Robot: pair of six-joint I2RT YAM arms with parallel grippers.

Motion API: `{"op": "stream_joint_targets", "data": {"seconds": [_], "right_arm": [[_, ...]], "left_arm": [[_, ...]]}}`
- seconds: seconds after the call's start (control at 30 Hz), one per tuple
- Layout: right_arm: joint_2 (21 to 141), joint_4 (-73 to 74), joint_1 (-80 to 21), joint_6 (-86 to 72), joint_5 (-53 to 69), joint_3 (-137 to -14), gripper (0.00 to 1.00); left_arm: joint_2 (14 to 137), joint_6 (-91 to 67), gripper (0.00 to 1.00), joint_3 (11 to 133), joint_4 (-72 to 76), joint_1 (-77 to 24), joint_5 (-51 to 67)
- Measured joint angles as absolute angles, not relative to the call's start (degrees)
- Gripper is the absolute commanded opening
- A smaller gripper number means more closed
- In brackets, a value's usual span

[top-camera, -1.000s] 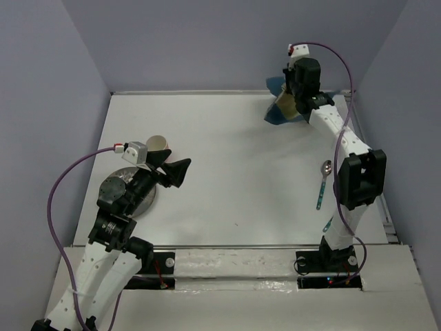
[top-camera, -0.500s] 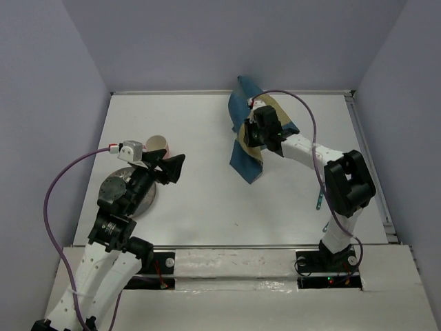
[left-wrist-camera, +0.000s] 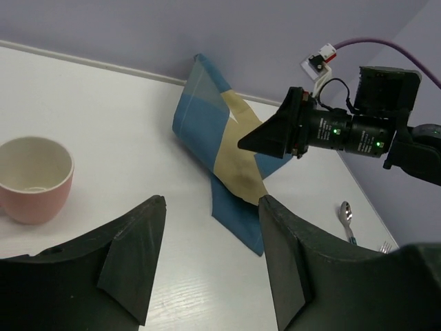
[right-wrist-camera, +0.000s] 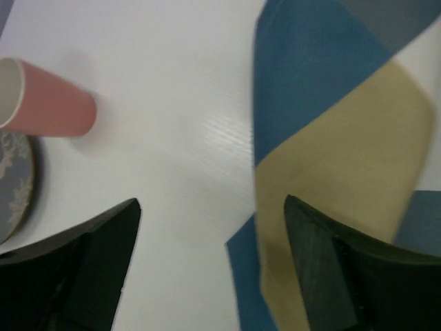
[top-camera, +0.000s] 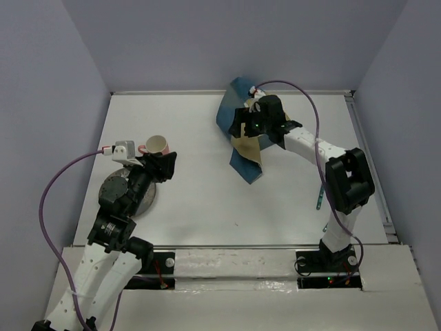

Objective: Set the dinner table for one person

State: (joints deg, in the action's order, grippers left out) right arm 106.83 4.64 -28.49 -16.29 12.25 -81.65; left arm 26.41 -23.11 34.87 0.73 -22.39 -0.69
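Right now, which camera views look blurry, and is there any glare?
Right wrist view: blurred, the placemat and pink cup soft-edged, faint sheen on the table. Left wrist view: sharp. Top view: crisp, evenly lit, only soft shadows.

Crumpled checked placemat, pink cup

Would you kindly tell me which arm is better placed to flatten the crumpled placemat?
Right, probably. The right tool, open, hovers directly over the placemat, while the left tool sits well away beside the pink cup.
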Motion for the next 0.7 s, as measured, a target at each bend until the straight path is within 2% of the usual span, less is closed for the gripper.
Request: {"op": "stream_joint_targets", "data": {"seconds": [0.03,0.07,0.1,0.13,0.17,0.2,0.23,0.37,0.57,0.6,0.7], "right_arm": [[106.74,4.49,-27.40,-16.49,12.47,-81.52,0.62],[106.54,4.29,-26.24,-16.95,12.32,-81.03,0.44],[106.17,4.08,-24.10,-17.52,11.90,-80.07,0.38],[105.62,4.01,-21.02,-18.17,10.81,-78.76,0.21],[105.03,3.77,-18.41,-19.27,8.82,-77.19,0.19],[104.73,3.81,-16.60,-19.46,7.44,-76.20,0.18],[104.57,3.86,-14.09,-20.93,5.23,-74.96,0.22],[104.55,4.47,-5.69,-25.69,-0.64,-71.33,0.51],[109.14,3.75,-2.44,-31.83,-4.05,-71.85,0.54],[110.65,3.55,-2.42,-32.64,-4.08,-72.29,0.53],[115.09,2.07,-2.26,-35.62,-4.08,-73.82,0.47]], "left_arm": [[26.46,-23.62,0.64,34.87,0.47,-22.39,-0.93],[26.50,-23.99,0.63,34.87,0.23,-22.39,-0.97],[26.57,-24.45,0.62,34.87,0.12,-22.39,-0.95],[26.85,-24.95,0.61,34.87,0.14,-22.39,-0.91],[27.20,-25.52,0.60,34.87,0.38,-22.39,-0.49],[27.92,-26.15,0.60,34.85,0.75,-22.41,-0.05],[28.62,-26.81,0.59,34.68,1.54,-22.55,0.47],[33.98,-30.15,0.59,32.23,5.96,-25.45,1.41],[43.72,-33.82,0.60,29.47,10.70,-35.92,-2.42],[46.48,-34.41,0.63,29.45,11.73,-38.13,-3.68],[51.22,-35.53,0.67,29.45,14.37,-41.91,-6.50]]}}
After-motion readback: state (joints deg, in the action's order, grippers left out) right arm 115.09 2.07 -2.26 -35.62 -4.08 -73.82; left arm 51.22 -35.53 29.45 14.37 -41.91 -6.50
